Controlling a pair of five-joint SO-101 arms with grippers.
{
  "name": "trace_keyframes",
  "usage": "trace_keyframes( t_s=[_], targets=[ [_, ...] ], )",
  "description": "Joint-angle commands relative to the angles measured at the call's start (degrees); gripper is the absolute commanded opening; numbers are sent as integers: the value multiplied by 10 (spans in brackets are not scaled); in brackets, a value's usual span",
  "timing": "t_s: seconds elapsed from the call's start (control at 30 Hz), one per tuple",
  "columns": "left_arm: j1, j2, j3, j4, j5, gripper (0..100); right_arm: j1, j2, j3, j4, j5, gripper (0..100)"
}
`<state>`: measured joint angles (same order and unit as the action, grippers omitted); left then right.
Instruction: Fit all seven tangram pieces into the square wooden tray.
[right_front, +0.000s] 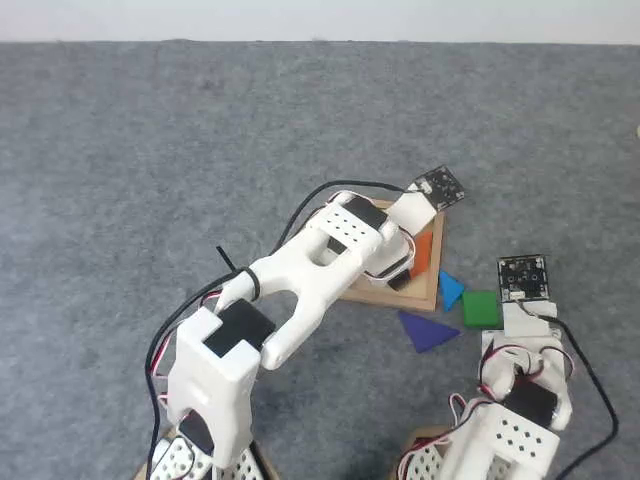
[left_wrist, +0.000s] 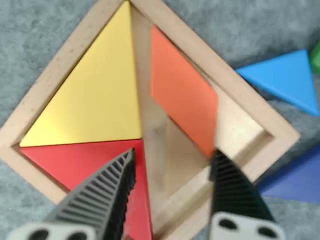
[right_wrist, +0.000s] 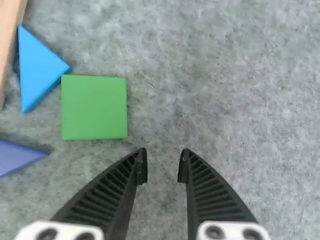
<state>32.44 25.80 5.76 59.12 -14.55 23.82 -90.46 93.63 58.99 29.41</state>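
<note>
Hovering over the tray (left_wrist: 65, 60), there's our left claw (left_wrist: 172, 160), wide open and gripping nothing.

— We see it. One tip is above the red triangle (left_wrist: 85, 160), the other right at the orange piece's (left_wrist: 182, 95) lower corner. What have we got inside?

We've got three in the tray: the yellow triangle (left_wrist: 95, 95) filling one side, the red one edge to edge with it, and the orange one across a strip of bare wood from the yellow. Whether the orange lies fully flat, we cannot tell.

— And over on the right?

Our right claw (right_wrist: 162, 162) hangs low above the grey counter (right_wrist: 225, 75), its jaws parted only a little, nothing between them. The green square (right_wrist: 93, 106) lies flat near its tips.

— We spot the blue triangle (right_wrist: 37, 65) too, just outside the tray's edge, its point at the green square's corner.

And the purple triangle (right_wrist: 15, 156) lies on the counter close by, apart from the green, also outside the tray.
</note>
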Motion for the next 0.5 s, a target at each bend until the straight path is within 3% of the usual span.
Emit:
trace_keyframes(
  t_s=[0.0,0.37,0.47],
  targets=[
    [3,2,-7,29,-20,180,-7,-8,-2,1,7,111],
    [61,-36,-3,69,22,184,-7,-8,-2,1,7,111],
    [57,-30,-3,68,25,233,-7,-8,-2,1,7,111]
  ],
)
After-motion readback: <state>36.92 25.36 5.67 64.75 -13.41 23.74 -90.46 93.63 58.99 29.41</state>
